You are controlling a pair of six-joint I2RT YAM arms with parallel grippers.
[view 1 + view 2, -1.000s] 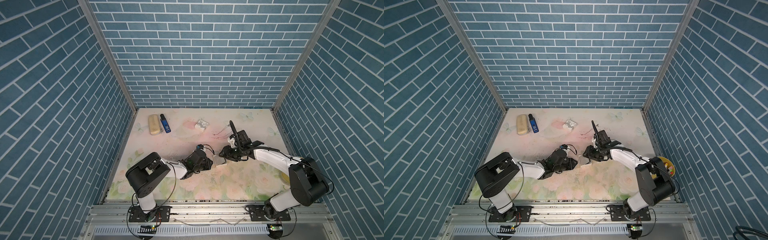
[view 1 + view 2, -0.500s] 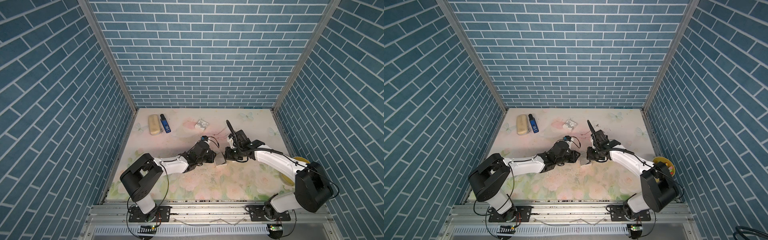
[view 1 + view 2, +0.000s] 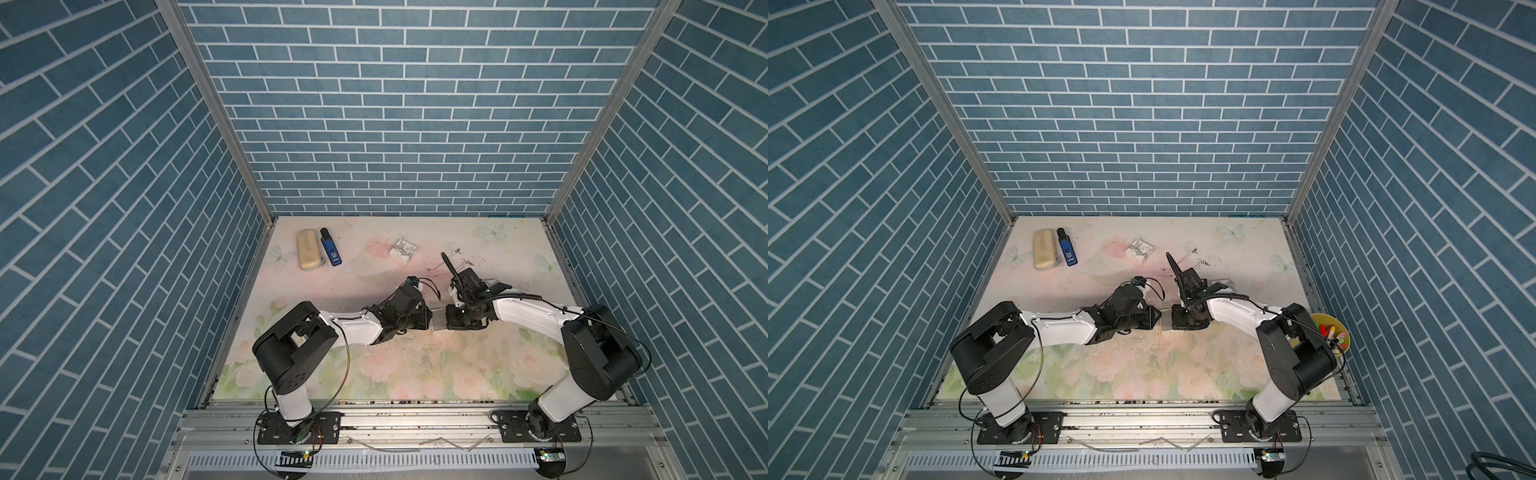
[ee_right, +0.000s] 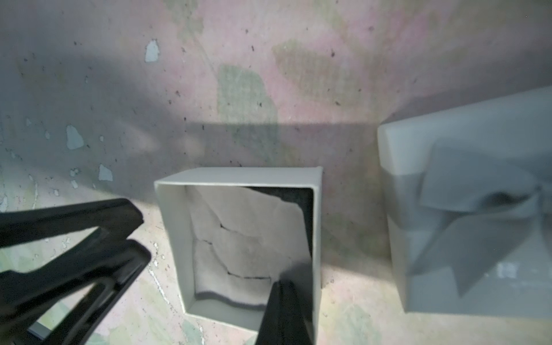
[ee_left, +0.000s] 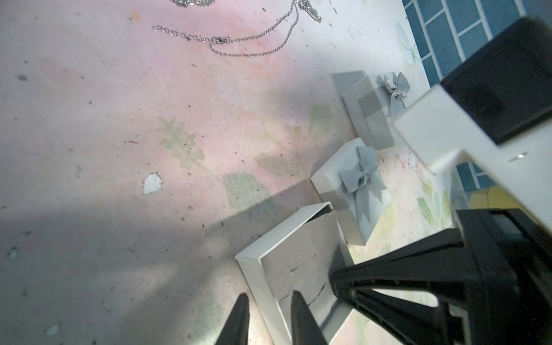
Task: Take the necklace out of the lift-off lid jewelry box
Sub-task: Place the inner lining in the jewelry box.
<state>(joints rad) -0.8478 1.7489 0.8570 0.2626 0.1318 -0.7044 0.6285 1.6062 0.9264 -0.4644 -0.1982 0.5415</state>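
At the middle of the floral mat [image 3: 415,374], the jewelry box [image 4: 239,175] stood open and lidless between the two arms. Both top views showed it as a small pale square [image 3: 1166,326]. Inside lay a white cushion [image 4: 239,233] cut by dark slits, with a black lining showing along one edge. The necklace could not be made out in the box from any view.

The right gripper [image 4: 276,283] reached down into the box near one corner. Its jaws were clenched tight, with the tips at the cushion's edge. Whether they pinched anything could not be told.

The left gripper [image 5: 268,295] sat low at the opposite wall of the box, with its jaws a little apart. In the right wrist view only bare mat showed between its fingers [image 4: 89,268]. The tips ended just beside the wall, and contact could not be judged.

A grey bow-topped box [image 4: 463,224] rested close beside the open one, on the side away from the left gripper, with a strip of mat between them. A second bow-topped box [image 5: 385,104] stood just past it. Two silver chains [image 5: 221,40] lay loose on the mat farther back. Well apart from the arms, near the back wall, were a beige case [image 3: 308,250], a blue stick-shaped gadget [image 3: 331,248] and a small patterned box [image 3: 403,249].
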